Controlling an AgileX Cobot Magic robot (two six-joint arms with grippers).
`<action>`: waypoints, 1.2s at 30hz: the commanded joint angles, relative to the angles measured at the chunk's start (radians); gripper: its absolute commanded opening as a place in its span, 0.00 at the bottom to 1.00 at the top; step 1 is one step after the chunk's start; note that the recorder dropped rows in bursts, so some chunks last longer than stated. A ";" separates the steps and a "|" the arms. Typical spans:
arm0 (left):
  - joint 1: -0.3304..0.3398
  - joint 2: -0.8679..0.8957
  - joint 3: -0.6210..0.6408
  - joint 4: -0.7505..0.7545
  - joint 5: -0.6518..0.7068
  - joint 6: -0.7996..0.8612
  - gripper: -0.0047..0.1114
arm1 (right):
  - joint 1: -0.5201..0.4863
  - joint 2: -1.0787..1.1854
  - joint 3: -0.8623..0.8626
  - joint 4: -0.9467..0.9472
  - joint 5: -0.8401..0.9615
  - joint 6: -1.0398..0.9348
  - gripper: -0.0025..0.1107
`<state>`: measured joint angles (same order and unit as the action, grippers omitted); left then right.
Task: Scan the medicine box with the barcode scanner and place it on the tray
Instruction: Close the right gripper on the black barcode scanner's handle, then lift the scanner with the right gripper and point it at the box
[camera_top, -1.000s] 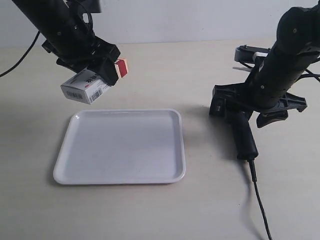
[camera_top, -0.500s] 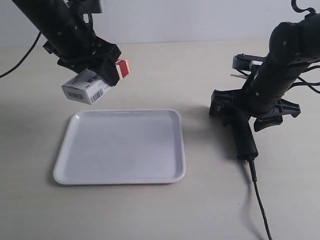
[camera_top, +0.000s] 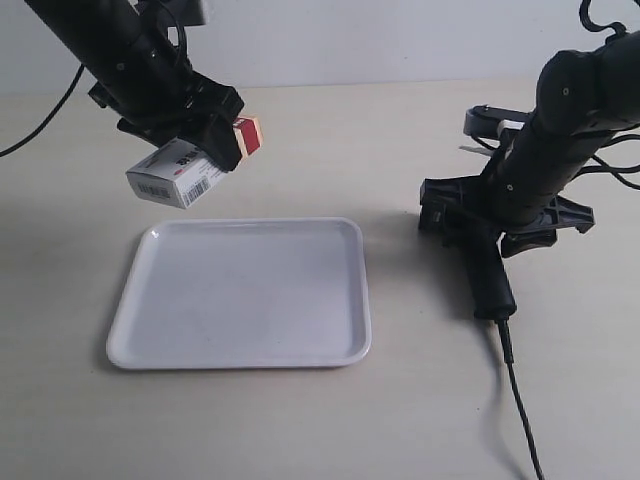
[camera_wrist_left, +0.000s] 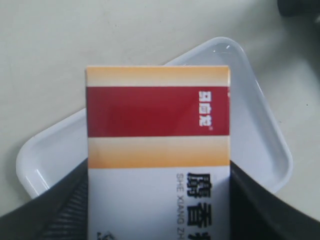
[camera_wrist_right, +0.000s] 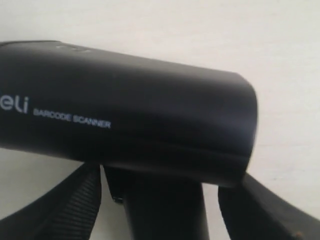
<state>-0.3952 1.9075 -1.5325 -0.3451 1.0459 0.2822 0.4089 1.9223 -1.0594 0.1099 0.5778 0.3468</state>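
Note:
The medicine box (camera_top: 176, 172), white with a red and tan band, hangs tilted above the table just beyond the tray's far left corner. My left gripper (camera_top: 207, 148) is shut on it. In the left wrist view the box (camera_wrist_left: 158, 115) fills the middle between the dark fingers (camera_wrist_left: 60, 210), with the tray (camera_wrist_left: 252, 115) below. The white tray (camera_top: 240, 223) lies flat with nothing on it. The black barcode scanner (camera_top: 487, 272) lies on the table to the tray's right. My right gripper (camera_top: 492, 235) straddles its handle, open, with gaps on both sides. The scanner head (camera_wrist_right: 125, 115) fills the right wrist view.
The scanner's thin black cable (camera_top: 520, 400) runs toward the table's near edge. A grey and white camera mount sits on the right arm. Another dark cable (camera_top: 40, 112) hangs at the far left.
My right gripper has shifted a little leftward over the scanner handle, and the arm above it has come down. The scanner has stayed put. The held box has barely moved.

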 joint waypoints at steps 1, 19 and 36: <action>-0.005 -0.013 0.005 -0.014 -0.006 0.005 0.04 | -0.005 0.021 -0.006 -0.004 0.002 -0.013 0.58; -0.005 -0.013 0.005 -0.015 -0.006 0.017 0.04 | -0.005 0.027 -0.006 -0.043 -0.001 -0.050 0.02; -0.005 -0.004 0.005 -0.018 -0.048 0.010 0.04 | 0.232 -0.232 -0.004 -0.034 0.130 -0.102 0.02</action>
<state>-0.3952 1.9075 -1.5325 -0.3525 1.0103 0.2972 0.6001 1.7037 -1.0594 0.0787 0.7074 0.2548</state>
